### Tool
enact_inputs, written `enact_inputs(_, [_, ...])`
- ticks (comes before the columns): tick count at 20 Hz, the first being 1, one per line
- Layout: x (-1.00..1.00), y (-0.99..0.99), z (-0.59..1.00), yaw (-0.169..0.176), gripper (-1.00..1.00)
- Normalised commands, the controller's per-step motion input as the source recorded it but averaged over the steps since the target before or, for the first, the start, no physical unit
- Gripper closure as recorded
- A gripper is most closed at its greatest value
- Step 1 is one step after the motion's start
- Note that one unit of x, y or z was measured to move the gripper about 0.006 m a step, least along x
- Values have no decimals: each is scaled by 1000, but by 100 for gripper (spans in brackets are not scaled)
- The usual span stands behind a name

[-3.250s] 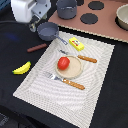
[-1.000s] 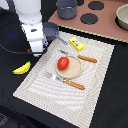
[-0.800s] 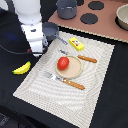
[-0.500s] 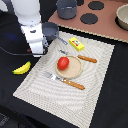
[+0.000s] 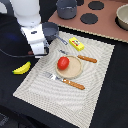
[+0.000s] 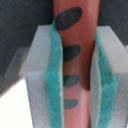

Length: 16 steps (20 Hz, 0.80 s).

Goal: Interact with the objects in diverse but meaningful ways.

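In the wrist view a brown sausage (image 6: pixel 75 27) with dark marks runs lengthwise between the green pads (image 6: pixel 53 85) of my gripper (image 6: pixel 75 95), which looks shut on it. In the exterior view the gripper (image 5: pixel 39 51) hangs low over the striped placemat's (image 5: pixel 100 95) edge at the exterior view's left, and the sausage is mostly hidden there. A yellow banana (image 5: pixel 21 68) lies just outside the mat. The red tomato (image 5: pixel 63 63) sits on a tan plate (image 5: pixel 76 72). The yellow block (image 5: pixel 76 44) and the small grey pan (image 5: pixel 50 31) lie further back.
A wooden-handled fork (image 5: pixel 65 81) and knife (image 5: pixel 82 57) flank the plate. Behind the mat is a brown stove board (image 5: pixel 107 25) with dark burners, a grey pot (image 5: pixel 66 8) and a bowl (image 5: pixel 122 17). The arm's white body rises above the gripper.
About three seconds ago the gripper was further back near the pan. It has since come down to the mat's edge and has barely moved over the last second.
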Motion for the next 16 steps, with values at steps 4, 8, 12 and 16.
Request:
enact_inputs(4, [159, -69, 1000, 6, 100])
enact_inputs(8, [483, -222, 769, -3, 100])
enact_inputs(12, [763, -319, 643, -15, 100])
enact_inputs(16, [876, -395, 564, -52, 100])
